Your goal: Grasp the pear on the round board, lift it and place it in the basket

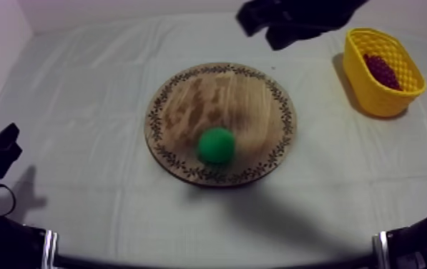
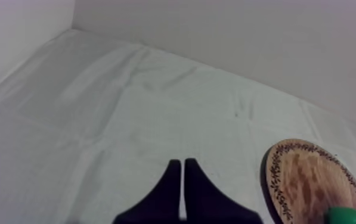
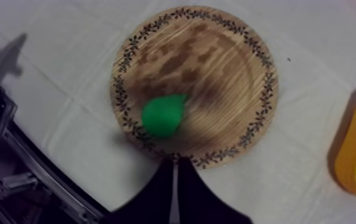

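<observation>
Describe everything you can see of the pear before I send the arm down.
The pear is bright green and smooth, plastic by its look, with a round body that narrows to a blunt tip. No stalk can be made out. It lies on its side on the wooden board, inside the patterned rim and off-centre, with its narrow end towards the board's middle. Only the board touches it. The right gripper, fingers together, is apart from it, high above the table.

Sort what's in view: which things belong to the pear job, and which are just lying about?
Job:
- pear, on the wooden board
- yellow basket
- right gripper, shut, aimed at the board's rim by the pear

Lying about:
- bunch of grapes, in the basket
- left gripper, shut, off to the board's side
</observation>
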### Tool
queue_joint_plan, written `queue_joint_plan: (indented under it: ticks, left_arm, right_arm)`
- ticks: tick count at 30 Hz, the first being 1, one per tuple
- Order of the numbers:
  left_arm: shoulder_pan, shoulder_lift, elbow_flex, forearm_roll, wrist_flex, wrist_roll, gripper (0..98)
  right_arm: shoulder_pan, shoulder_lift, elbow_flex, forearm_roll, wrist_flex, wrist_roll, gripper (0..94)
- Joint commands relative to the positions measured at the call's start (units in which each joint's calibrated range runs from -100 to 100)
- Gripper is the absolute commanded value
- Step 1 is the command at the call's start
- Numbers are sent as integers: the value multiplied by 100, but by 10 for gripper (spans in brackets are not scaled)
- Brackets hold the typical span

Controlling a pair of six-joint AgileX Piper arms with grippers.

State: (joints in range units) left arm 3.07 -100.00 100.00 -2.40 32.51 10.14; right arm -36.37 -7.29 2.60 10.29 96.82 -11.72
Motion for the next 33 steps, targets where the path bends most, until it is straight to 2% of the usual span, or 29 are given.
queue_joint_plan:
  ticks: [1,6,15,23,27,33]
  left_arm:
    - [1,0,0,-2,-1,-1,1]
    - [1,0,0,-2,-1,-1,1]
    - [1,0,0,-2,-1,-1,1]
    - [1,0,0,-2,-1,-1,1]
    - [1,0,0,-2,-1,-1,1]
    - [1,0,0,-2,-1,-1,1]
  right_arm:
    - [-32,382,-172,20,69,-328,2]
    - [-37,879,-472,-117,108,-607,2]
    - [-81,1647,-413,-188,133,-1197,3]
    - [-135,2148,-260,-283,147,-1536,33]
    - [-163,2329,-381,-301,148,-1615,163]
    - [-140,2516,-538,-330,148,-1696,502]
